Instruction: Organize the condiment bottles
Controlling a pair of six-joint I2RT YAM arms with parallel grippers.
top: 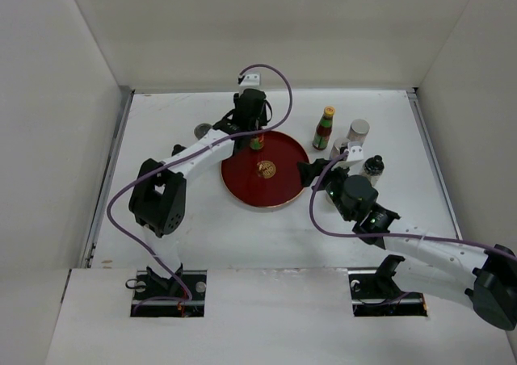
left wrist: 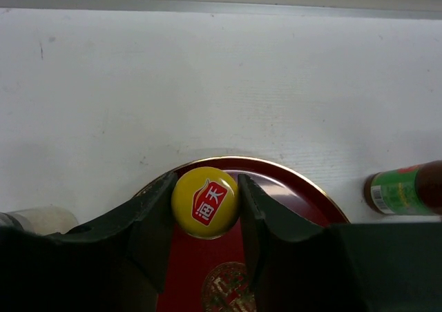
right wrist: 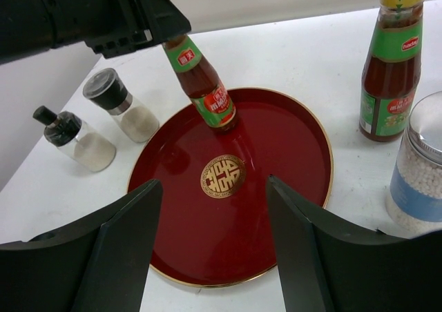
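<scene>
1. The left gripper (left wrist: 205, 203) is clamped shut on the yellow cap of a sauce bottle (right wrist: 202, 84). The bottle leans over the far part of the round red tray (right wrist: 276, 139), its base at the tray's surface.
2. The right gripper (right wrist: 214, 184) hovers at the tray's right edge, jaws partly apart and holding nothing.
3. A second sauce bottle (right wrist: 390, 63) stands upright on the white table (top: 242, 236) just right of the tray, with a silver-lidded jar (top: 358, 131) beside it.
4. A dark-lidded jar (top: 372, 168) stands near the right arm's wrist.
5. Left of the tray, a black-lidded shaker jar (right wrist: 117, 105) and a small-capped shaker jar (right wrist: 72, 139) stand close together on the table.
</scene>
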